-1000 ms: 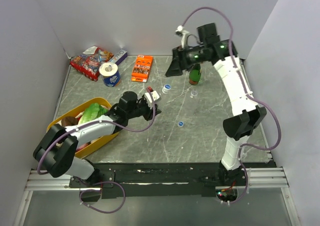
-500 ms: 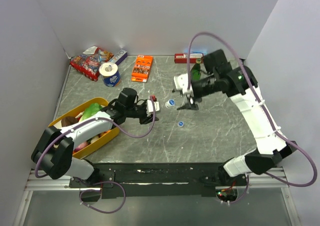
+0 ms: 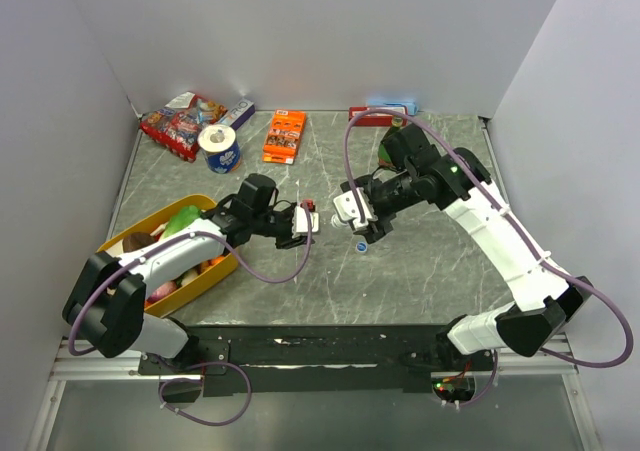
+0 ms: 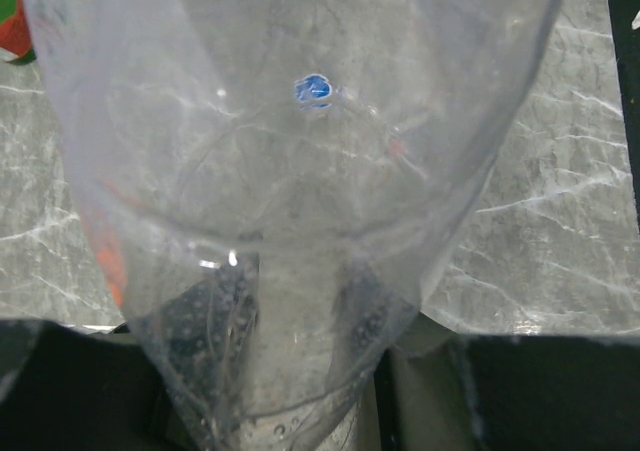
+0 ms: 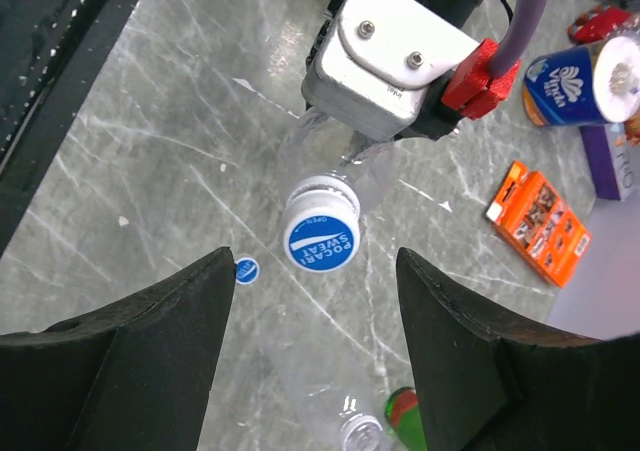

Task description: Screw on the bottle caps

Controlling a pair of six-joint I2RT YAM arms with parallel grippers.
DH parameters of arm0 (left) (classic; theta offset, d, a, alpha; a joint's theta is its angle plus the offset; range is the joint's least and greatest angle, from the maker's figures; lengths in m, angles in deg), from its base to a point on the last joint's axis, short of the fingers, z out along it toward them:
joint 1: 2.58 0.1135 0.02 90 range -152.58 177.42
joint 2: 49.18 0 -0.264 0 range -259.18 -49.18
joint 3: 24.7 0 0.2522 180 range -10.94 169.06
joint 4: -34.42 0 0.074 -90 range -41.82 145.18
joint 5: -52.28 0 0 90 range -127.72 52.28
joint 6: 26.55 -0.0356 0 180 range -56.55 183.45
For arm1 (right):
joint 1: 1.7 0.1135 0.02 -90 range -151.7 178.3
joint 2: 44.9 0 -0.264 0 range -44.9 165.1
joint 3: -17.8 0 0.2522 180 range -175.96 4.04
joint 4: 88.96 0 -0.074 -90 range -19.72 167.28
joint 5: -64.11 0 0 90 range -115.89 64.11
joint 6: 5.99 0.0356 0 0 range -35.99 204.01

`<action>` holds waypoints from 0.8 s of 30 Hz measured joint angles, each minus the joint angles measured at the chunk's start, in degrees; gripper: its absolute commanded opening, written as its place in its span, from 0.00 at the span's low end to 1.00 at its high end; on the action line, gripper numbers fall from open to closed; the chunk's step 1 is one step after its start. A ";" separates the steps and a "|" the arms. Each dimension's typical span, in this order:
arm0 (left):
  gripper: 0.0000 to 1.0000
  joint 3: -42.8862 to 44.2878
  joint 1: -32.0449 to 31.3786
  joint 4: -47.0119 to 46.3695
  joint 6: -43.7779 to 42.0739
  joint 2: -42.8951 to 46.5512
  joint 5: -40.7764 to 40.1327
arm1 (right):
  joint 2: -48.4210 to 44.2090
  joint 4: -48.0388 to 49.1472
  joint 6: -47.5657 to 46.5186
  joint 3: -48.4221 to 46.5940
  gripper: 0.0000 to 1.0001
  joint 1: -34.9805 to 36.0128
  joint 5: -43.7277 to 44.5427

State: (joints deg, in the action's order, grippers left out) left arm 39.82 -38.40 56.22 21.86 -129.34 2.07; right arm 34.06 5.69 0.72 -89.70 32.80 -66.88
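Note:
My left gripper (image 3: 305,221) is shut on a small clear bottle (image 4: 300,221), which fills the left wrist view and hides most of the fingers. In the right wrist view the bottle (image 5: 335,166) points at the camera with a blue cap (image 5: 320,239) on its neck. My right gripper (image 3: 352,214) is open, its jaws either side of that cap (image 5: 315,261) without touching it. A second, loose blue cap (image 3: 360,246) lies on the table and also shows in the right wrist view (image 5: 246,269). A second clear bottle (image 5: 345,411) without a cap is near the right wrist view's bottom edge.
A green glass bottle (image 5: 405,411) stands beside the uncapped bottle. A yellow basket (image 3: 212,204) of items sits at the left. A blue-and-white roll (image 3: 220,149), an orange box (image 3: 285,136) and a red snack pack (image 3: 180,121) lie at the back.
My right arm has swung down from the back of the table to the left gripper, and its open jaws now flank the capped bottle. My left gripper has barely moved.

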 measured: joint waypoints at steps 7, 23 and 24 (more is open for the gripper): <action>0.01 0.92 0.00 0.96 -1.51 -0.35 0.07 | 0.00 0.70 -1.64 0.00 0.66 1.70 1.14; 0.01 1.01 0.00 1.22 -1.64 -0.35 0.46 | 0.26 1.01 -3.21 0.35 0.36 3.23 3.45; 0.01 1.01 0.02 1.22 -1.51 -0.37 0.44 | 0.31 1.01 -3.13 0.35 0.31 3.26 3.52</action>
State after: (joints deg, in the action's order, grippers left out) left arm 40.83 -38.37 57.44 20.36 -129.72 2.50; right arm 34.36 6.69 -2.40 -89.35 36.06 -63.36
